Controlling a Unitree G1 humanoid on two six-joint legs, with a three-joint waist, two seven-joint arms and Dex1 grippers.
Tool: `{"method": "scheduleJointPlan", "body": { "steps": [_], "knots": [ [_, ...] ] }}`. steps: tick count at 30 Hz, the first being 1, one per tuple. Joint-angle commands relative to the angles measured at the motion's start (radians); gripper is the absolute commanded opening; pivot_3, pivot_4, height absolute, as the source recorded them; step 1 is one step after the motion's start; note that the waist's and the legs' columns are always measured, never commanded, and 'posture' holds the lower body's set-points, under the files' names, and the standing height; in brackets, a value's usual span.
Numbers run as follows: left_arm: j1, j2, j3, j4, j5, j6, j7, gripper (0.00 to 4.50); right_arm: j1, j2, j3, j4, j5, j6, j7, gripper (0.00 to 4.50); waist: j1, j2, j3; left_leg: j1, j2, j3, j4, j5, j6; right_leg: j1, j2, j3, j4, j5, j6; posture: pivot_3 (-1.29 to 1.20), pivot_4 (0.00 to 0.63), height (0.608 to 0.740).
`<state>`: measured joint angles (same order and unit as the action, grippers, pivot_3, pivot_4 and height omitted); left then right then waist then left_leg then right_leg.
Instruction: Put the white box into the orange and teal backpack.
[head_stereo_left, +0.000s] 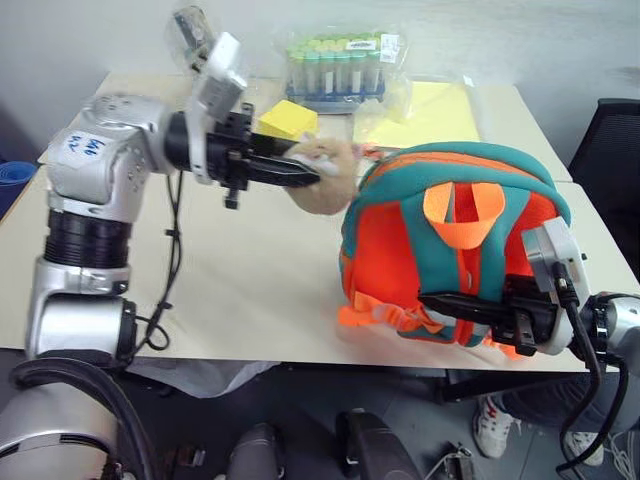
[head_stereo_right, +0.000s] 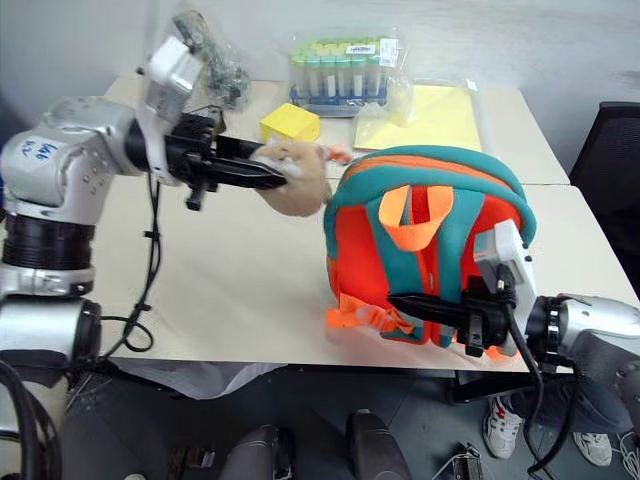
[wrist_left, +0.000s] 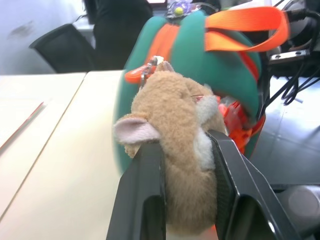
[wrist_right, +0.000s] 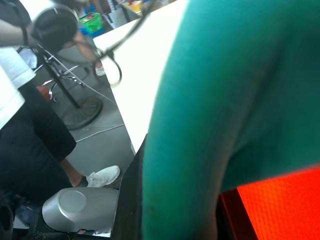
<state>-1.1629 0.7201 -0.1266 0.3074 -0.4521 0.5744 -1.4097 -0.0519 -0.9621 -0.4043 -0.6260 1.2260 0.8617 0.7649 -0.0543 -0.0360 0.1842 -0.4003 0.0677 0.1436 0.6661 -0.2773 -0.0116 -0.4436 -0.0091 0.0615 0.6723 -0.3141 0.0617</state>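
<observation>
- Backpack: I see the orange and teal backpack (head_stereo_left: 455, 250) standing upright on the pale table (head_stereo_left: 240, 290), near the table's front edge and toward my right side, its orange loop (head_stereo_left: 462, 215) facing the head camera.
- Left gripper (head_stereo_left: 300, 170): I have its two black fingers (wrist_left: 145, 200) pressed against both sides of the tan plush animal (wrist_left: 175, 130), which is attached at the backpack's upper left side; the plush is squeezed between the jaws, so this gripper is grasping it.
- Right gripper (head_stereo_right: 410, 303): its fingers are clenched on the backpack's lower front, where the teal trim (wrist_right: 220, 115) sits between them in the right wrist view.
- White box: I cannot make it out in these views, so I cannot say where it lies.
- Background: behind the backpack lie a yellow cube block (head_stereo_left: 288, 120), a bagged rack of capped tubes (head_stereo_left: 335, 70) and a yellow sheet (head_stereo_left: 425, 115).
- A person's white shoe (head_stereo_left: 493, 425) shows on the floor below the table.
</observation>
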Motion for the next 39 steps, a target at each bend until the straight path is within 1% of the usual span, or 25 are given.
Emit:
{"method": "scheduleJointPlan", "body": {
  "steps": [1, 3, 6, 11, 15, 17, 19, 20, 21, 24, 26, 30, 31, 32, 35, 36, 37, 39],
  "knots": [
    [0.024, 0.035, -0.063, 0.069, 0.132, -0.186, -0.065, 0.89, 0.018, 0.011, -0.051, -0.027, 0.01, -0.028, 0.002, 0.0, 0.002, 0.0, 0.0, 0.0, 0.0, 0.0, 0.0, 0.0, 0.0, 0.0, 0.0, 0.0, 0.0, 0.0, 0.0, 0.0, 0.15, 0.74],
    [0.065, 0.034, -0.107, 0.059, 0.192, -0.274, -0.076, 0.89, 0.025, 0.012, -0.055, -0.027, 0.011, -0.034, 0.001, 0.0, 0.002, 0.0, 0.0, 0.0, 0.0, 0.0, 0.0, 0.0, 0.0, 0.0, 0.0, 0.0, 0.0, 0.0, 0.0, 0.0, 0.15, 0.74],
    [0.16, 0.016, -0.163, -0.007, 0.249, -0.371, -0.087, 0.89, 0.024, 0.014, -0.057, -0.023, 0.016, -0.038, -0.009, 0.0, 0.001, 0.0, 0.0, -0.001, 0.001, 0.0, 0.0, 0.0, 0.001, 0.0, -0.001, 0.001, -0.001, 0.0, 0.0, 0.0, 0.15, 0.74],
    [0.291, -0.1, -0.247, -0.096, 0.349, -0.473, 0.017, 0.89, 0.01, 0.024, -0.051, -0.017, -0.009, -0.057, -0.022, 0.0, 0.009, 0.0, 0.0, -0.002, 0.001, 0.0, 0.001, -0.001, 0.001, 0.0, -0.002, 0.001, -0.001, 0.0, 0.0, 0.0, 0.15, 0.74],
    [0.331, -0.185, -0.255, -0.101, 0.376, -0.466, 0.095, 0.89, -0.024, 0.047, -0.024, -0.002, -0.085, -0.094, -0.064, 0.0, 0.01, 0.0, 0.0, -0.002, 0.001, -0.001, 0.002, -0.001, 0.003, 0.0, -0.001, 0.001, -0.001, 0.0, 0.0, 0.0, 0.15, 0.74],
    [0.338, -0.199, -0.239, -0.095, 0.369, -0.439, 0.112, 0.89, -0.035, 0.047, -0.015, 0.012, -0.127, -0.101, -0.078, 0.0, 0.011, 0.0, 0.0, -0.002, 0.0, 0.0, 0.002, -0.001, 0.003, 0.0, -0.001, 0.001, 0.0, 0.0, 0.0, 0.0, 0.15, 0.74],
    [0.339, -0.193, -0.197, -0.099, 0.326, -0.367, 0.108, 0.89, -0.016, 0.025, -0.023, 0.025, -0.168, -0.104, -0.054, 0.0, 0.013, 0.0, 0.0, -0.002, 0.0, -0.001, 0.002, -0.001, 0.003, 0.0, -0.001, 0.001, 0.0, 0.0, 0.0, 0.0, 0.15, 0.74],
    [0.34, -0.184, -0.172, -0.105, 0.296, -0.326, 0.101, 1.47, 0.0, 0.01, -0.036, 0.031, -0.182, -0.102, -0.032, 0.65, 0.014, 0.0, 0.0, -0.002, 0.0, 0.0, 0.002, -0.001, 0.003, 0.0, -0.001, 0.001, 0.0, 0.0, 0.0, 0.0, 0.15, 0.74],
    [0.344, -0.17, -0.142, -0.118, 0.26, -0.277, 0.088, 1.68, 0.025, -0.008, -0.062, 0.04, -0.192, -0.101, 0.004, 0.9, 0.014, 0.0, 0.0, -0.002, 0.0, 0.0, 0.002, -0.001, 0.003, 0.0, -0.001, 0.001, 0.0, 0.0, 0.0, 0.0, 0.15, 0.74],
    [0.36, -0.112, -0.058, -0.171, 0.166, -0.137, 0.062, 2.63, 0.106, -0.066, -0.181, 0.092, -0.211, -0.088, 0.127, 1.89, 0.016, 0.0, 0.0, -0.002, 0.001, -0.001, 0.001, -0.002, 0.003, 0.0, -0.001, 0.0, -0.001, 0.0, 0.0, 0.0, 0.15, 0.74],
    [0.377, -0.06, 0.005, -0.203, 0.098, -0.048, 0.049, 3.18, 0.175, -0.109, -0.296, 0.155, -0.229, -0.07, 0.233, 2.49, 0.018, 0.0, 0.0, -0.002, 0.001, 0.0, 0.002, -0.002, 0.003, 0.0, -0.001, 0.0, 0.0, 0.0, 0.0, 0.0, 0.15, 0.74],
    [0.383, 0.053, 0.164, -0.224, -0.029, 0.119, 0.057, 4.46, 0.295, -0.202, -0.562, 0.337, -0.259, 0.001, 0.476, 3.87, 0.022, 0.0, 0.0, -0.001, 0.0, -0.001, 0.001, -0.002, 0.003, 0.001, 0.0, 0.0, -0.001, 0.0, 0.0, 0.0, 0.15, 0.74],
    [0.382, 0.077, 0.193, -0.225, -0.05, 0.146, 0.062, 4.5, 0.307, -0.221, -0.611, 0.381, -0.262, 0.021, 0.516, 4.25, 0.021, 0.0, 0.0, 0.0, 0.0, -0.001, 0.001, -0.002, 0.003, 0.002, 0.0, -0.001, -0.002, 0.0, 0.0, 0.0, 0.15, 0.74],
    [0.38, 0.102, 0.222, -0.223, -0.066, 0.166, 0.07, 4.5, 0.311, -0.243, -0.656, 0.433, -0.264, 0.044, 0.55, 4.47, 0.02, 0.0, 0.0, 0.0, 0.0, 0.0, 0.001, -0.002, 0.004, 0.002, 0.0, -0.001, -0.001, 0.0, 0.0, 0.0, 0.15, 0.74],
    [0.372, 0.157, 0.295, -0.223, -0.107, 0.22, 0.103, 4.5, 0.291, -0.282, -0.722, 0.554, -0.306, 0.044, 0.591, 4.47, 0.018, -0.001, 0.0, 0.007, 0.0, 0.0, -0.001, -0.004, 0.006, 0.009, -0.001, -0.001, -0.005, 0.0, 0.0, 0.0, 0.15, 0.74],
    [0.375, 0.169, 0.311, -0.231, -0.117, 0.226, 0.108, 4.5, 0.278, -0.285, -0.722, 0.578, -0.324, 0.027, 0.588, 4.47, 0.017, -0.001, 0.0, 0.013, 0.0, -0.001, -0.003, -0.005, 0.007, 0.016, 0.0, -0.002, -0.009, 0.0, 0.0, 0.0, 0.15, 0.74],
    [0.38, 0.174, 0.319, -0.239, -0.12, 0.224, 0.118, 4.5, 0.263, -0.282, -0.712, 0.592, -0.339, 0.009, 0.579, 4.47, 0.016, -0.001, 0.0, 0.015, 0.001, -0.002, -0.003, -0.006, 0.007, 0.019, 0.0, -0.002, -0.01, 0.0, 0.0, 0.0, 0.15, 0.74],
    [0.397, 0.165, 0.326, -0.263, -0.114, 0.205, 0.154, 4.5, 0.234, -0.258, -0.68, 0.595, -0.352, -0.012, 0.551, 4.47, 0.016, -0.001, -0.001, 0.015, 0.001, -0.002, -0.003, -0.007, 0.007, 0.019, -0.001, -0.002, -0.01, 0.0, 0.0, 0.0, 0.15, 0.74]
  ]
}}
